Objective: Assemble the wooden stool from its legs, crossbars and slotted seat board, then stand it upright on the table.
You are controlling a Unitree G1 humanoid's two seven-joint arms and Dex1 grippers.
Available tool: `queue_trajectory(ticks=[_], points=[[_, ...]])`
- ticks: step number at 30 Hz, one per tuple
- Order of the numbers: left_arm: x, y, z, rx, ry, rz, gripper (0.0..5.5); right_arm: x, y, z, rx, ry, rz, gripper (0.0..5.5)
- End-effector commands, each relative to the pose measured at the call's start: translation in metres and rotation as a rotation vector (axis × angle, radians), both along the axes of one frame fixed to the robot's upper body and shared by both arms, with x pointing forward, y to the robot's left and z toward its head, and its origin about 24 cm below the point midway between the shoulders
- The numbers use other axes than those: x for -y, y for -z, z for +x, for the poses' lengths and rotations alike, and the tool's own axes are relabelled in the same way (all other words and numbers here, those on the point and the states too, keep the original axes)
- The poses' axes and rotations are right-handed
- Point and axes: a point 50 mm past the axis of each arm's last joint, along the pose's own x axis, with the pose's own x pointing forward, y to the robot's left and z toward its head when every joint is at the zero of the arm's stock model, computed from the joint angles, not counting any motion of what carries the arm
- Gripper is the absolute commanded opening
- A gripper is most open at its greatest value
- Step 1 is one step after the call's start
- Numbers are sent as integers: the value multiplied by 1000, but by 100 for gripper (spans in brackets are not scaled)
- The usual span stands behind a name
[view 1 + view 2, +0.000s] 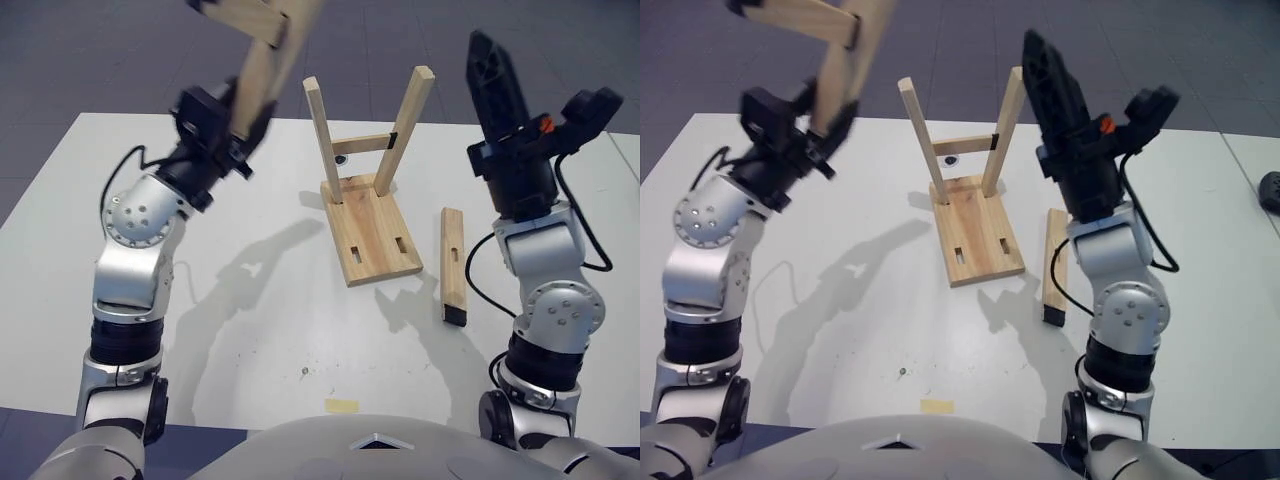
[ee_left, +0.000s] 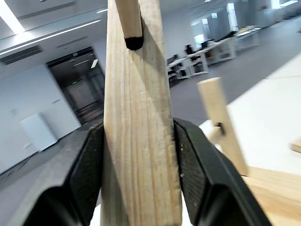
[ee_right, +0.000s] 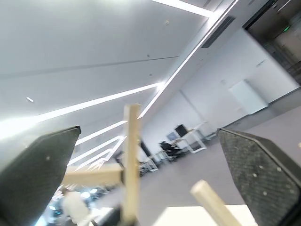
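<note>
My left gripper [image 1: 240, 122] is raised over the table's left side, shut on a wooden leg [image 1: 268, 55] that has a crossbar [image 1: 240, 15] joined partway along it. In the left wrist view both pads [image 2: 89, 169] press on that leg [image 2: 141, 141]. The slotted seat board [image 1: 378, 240] lies flat mid-table. Two legs [image 1: 322, 140] [image 1: 406, 128] stand in its far end, joined by a crossbar [image 1: 360, 143]. A loose leg [image 1: 453, 265] lies to the right of the board. My right gripper [image 1: 495, 75] points upward above that side, open, with nothing between its fingers [image 3: 37, 179].
The white table [image 1: 250, 330] has bare room at the left and front. A strip of yellow tape [image 1: 341, 406] sits near the front edge, with a small dark speck [image 1: 305, 371] close by. Beyond the far edge is dark floor.
</note>
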Motion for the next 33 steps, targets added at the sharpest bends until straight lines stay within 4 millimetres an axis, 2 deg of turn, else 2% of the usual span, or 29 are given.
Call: queue_trajectory(ticks=[1, 5, 12, 20, 29, 31, 32, 33], points=[[18, 6, -12, 24, 127, 66, 208, -16, -1, 4, -75, -62, 4, 540], [27, 11, -17, 12, 175, 75, 208, -25, 4, 3, -94, -80, -49, 540], [28, 13, -18, 22, 165, 91, 208, -25, 3, 1, -56, -65, -87, 412], [28, 13, -19, 33, 160, 106, 208, -18, 15, -2, -101, -41, -87, 278], [31, 17, -19, 46, 166, 144, 208, -17, 18, -3, -114, -20, -68, 112], [30, 19, -19, 51, 163, 166, 208, -16, 19, -3, -119, -13, -58, 107], [30, 20, -18, 50, 161, 173, 244, -15, 18, -2, -119, -5, -49, 107], [29, 20, -18, 40, 154, 164, 252, -12, 19, -1, -119, 21, -46, 107]])
